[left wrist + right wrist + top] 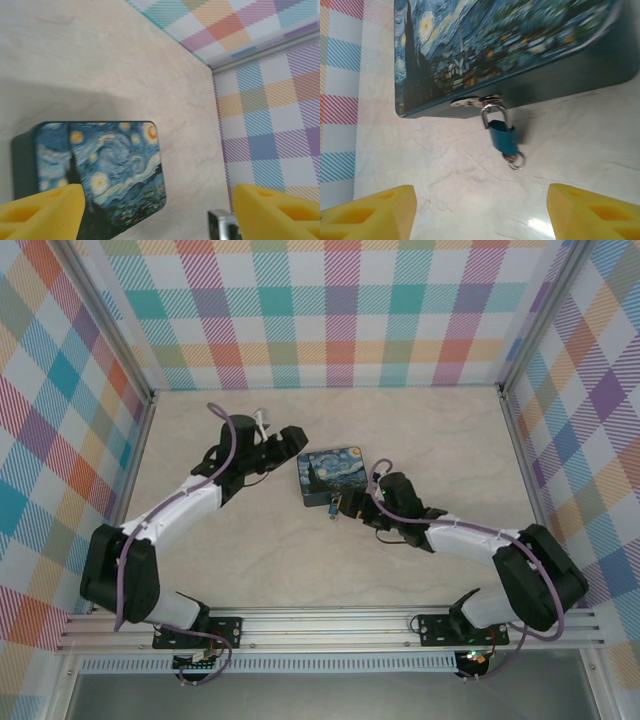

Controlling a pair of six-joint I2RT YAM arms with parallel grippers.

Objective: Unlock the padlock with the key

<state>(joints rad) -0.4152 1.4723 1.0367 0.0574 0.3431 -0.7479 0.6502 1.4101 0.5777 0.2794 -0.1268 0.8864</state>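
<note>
The tiny teal padlock [502, 138] hangs by its thin shackle from the metal hasp [472, 102] on the front of the Starry Night tin [510, 35]. It rests on the table. The key's head and a small ring [516, 161] stick out of the padlock's bottom end; the blade is hidden inside. My right gripper [480, 212] is open, a short way to the right of the padlock and apart from it. My left gripper [157, 215] is open beside the tin [95, 170]. In the top view the padlock [333, 506] lies in front of the tin [330, 475], left of the right gripper [372, 492]. The left gripper [293, 443] sits at the tin's left.
Pale marble tabletop [300, 570] with checked walls on three sides. A small grey metal part [222, 226] shows near my left gripper's right finger. Open floor lies in front of and behind the tin.
</note>
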